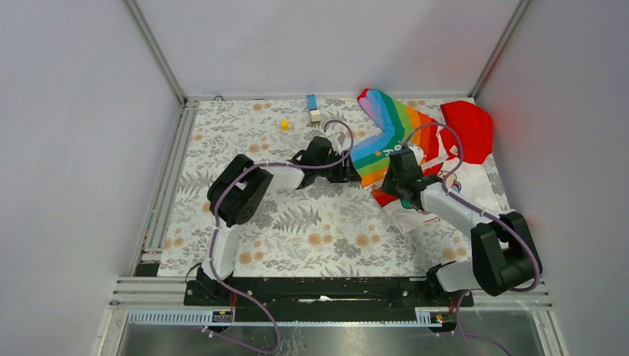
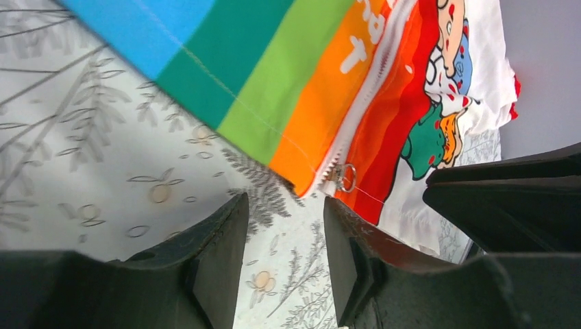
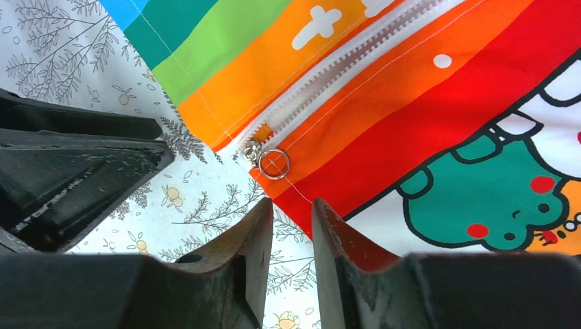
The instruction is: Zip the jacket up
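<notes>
On the flower-printed table cover (image 1: 311, 222), a small yellow block (image 1: 284, 124) and a blue-and-white piece (image 1: 314, 108) lie near the far edge, well apart from the arms. The jacket (image 1: 415, 148) lies flat at the far right of the table, its red hood (image 1: 469, 127) toward the right wall. Both grippers crowd its lower hem, and each shows as a dark bulk in the other's wrist view, close beside the zipper.

The left gripper (image 2: 286, 205) has its jaws parted with only the table cover showing between them. The right gripper (image 3: 292, 205) has its jaws a narrow gap apart, and we see nothing held there either.

The fabric is smooth, in diagonal rainbow bands with white lettering beside a white panel of cartoon figures. The white toothed zipper (image 3: 342, 75) ends at the hem in a metal slider with a thin round ring (image 3: 274, 163), just beyond the right fingertips.
</notes>
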You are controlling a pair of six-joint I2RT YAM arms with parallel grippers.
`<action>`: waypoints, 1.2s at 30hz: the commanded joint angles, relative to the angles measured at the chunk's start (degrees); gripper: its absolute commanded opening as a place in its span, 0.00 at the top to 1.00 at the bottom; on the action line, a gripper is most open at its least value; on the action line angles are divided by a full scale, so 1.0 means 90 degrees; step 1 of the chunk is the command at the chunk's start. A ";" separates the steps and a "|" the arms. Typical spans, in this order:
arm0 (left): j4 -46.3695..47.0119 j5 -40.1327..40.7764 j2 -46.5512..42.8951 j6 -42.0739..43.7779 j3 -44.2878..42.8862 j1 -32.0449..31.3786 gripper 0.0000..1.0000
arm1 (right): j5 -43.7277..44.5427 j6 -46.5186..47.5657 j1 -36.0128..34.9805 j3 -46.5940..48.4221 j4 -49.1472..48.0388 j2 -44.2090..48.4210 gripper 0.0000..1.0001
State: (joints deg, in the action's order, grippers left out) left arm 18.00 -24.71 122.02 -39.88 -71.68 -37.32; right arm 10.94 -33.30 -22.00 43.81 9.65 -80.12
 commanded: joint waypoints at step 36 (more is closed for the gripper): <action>-0.1154 0.0371 0.0678 0.0839 -0.1655 -0.0726 0.64 | -0.0860 -0.0148 0.0632 0.0063 -0.0269 -0.1266 0.85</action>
State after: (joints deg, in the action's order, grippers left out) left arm 8.23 -22.02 127.63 -33.23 -83.77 -43.05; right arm 0.32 -34.85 -16.53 46.13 5.04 -92.84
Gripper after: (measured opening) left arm 0.363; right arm 0.175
